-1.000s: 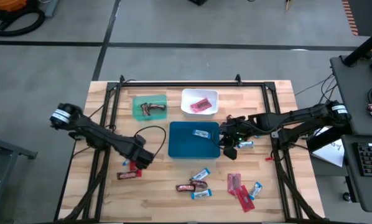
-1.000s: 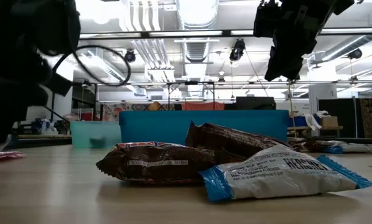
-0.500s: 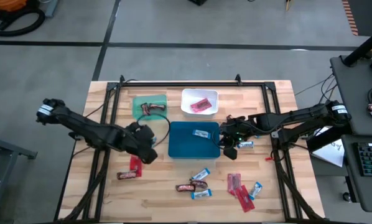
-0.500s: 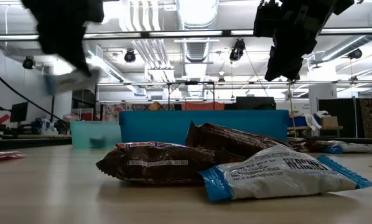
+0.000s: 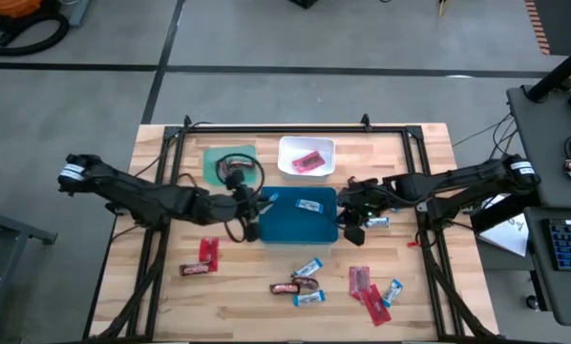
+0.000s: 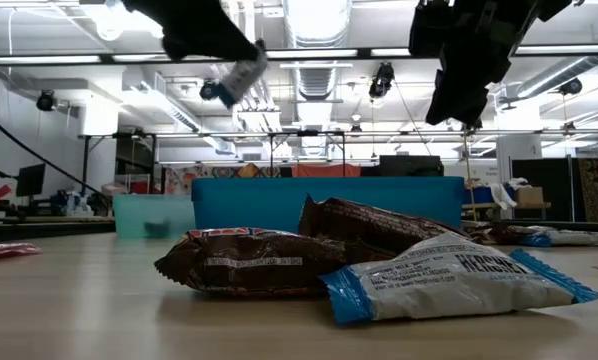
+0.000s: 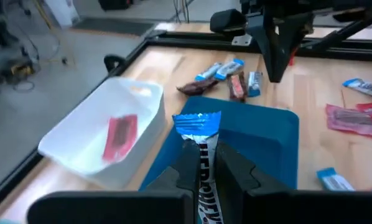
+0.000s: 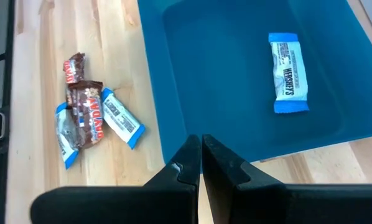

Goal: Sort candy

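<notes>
One blue-and-white wrapped candy bar [image 7: 201,163] is riding pinched in left gripper [image 7: 203,167] over rectangular blue plastic tray [image 5: 284,227] | next: releasing it inside | right gripper [image 8: 201,163] is idling pressed together, empty, at tray's edge.

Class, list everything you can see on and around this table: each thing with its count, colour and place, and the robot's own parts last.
Blue tray: one, blue, table centre; one blue-and-white bar lies inside.
White tray: one, white, far side; one red packet inside.
Green tray: one, green, left of the white tray; dark brown candy inside.
Loose candy: several red, brown and blue-and-white pieces on the near part of the wooden table.
Carried bar: one, blue-and-white, in the left hand.
Left hand: shut on the carried bar, at the blue tray's left edge.
Right hand: shut, empty, by the blue tray's right edge.
</notes>
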`<state>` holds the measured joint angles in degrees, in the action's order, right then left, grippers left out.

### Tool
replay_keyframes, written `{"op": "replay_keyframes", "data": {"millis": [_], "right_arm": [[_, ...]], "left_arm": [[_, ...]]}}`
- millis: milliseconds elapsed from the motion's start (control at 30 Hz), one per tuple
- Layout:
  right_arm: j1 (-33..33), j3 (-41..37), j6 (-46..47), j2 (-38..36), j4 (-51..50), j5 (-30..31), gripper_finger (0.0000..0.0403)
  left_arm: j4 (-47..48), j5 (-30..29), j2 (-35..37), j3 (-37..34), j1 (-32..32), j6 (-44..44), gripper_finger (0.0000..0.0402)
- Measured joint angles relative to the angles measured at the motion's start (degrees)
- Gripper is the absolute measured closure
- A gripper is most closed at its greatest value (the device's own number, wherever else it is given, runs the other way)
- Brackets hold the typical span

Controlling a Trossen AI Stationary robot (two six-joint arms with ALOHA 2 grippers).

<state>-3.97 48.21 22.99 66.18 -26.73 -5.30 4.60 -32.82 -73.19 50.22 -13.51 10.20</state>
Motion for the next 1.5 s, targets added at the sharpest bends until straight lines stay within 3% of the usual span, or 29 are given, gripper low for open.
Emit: {"op": "replay_keyframes", "data": {"millis": [367, 600, 1500], "right_arm": [[-2.3, 0.0, 0.47, -2.2, 0.05, -0.08, 0.0394], [-3.67, 0.0, 1.33, -2.32, 0.25, 0.57, 0.0394], [-3.67, 0.0, 7.56, -2.32, -0.31, 1.01, 0.0394]], "left_arm": [[-6.48, 6.81, -13.53, -0.13, 6.7, -0.77, 0.0389], [-9.28, 9.46, -18.02, -0.15, 8.63, -0.72, 0.0382], [-9.22, 9.58, -17.31, -0.15, 8.65, -0.1, 0.0313]]}}
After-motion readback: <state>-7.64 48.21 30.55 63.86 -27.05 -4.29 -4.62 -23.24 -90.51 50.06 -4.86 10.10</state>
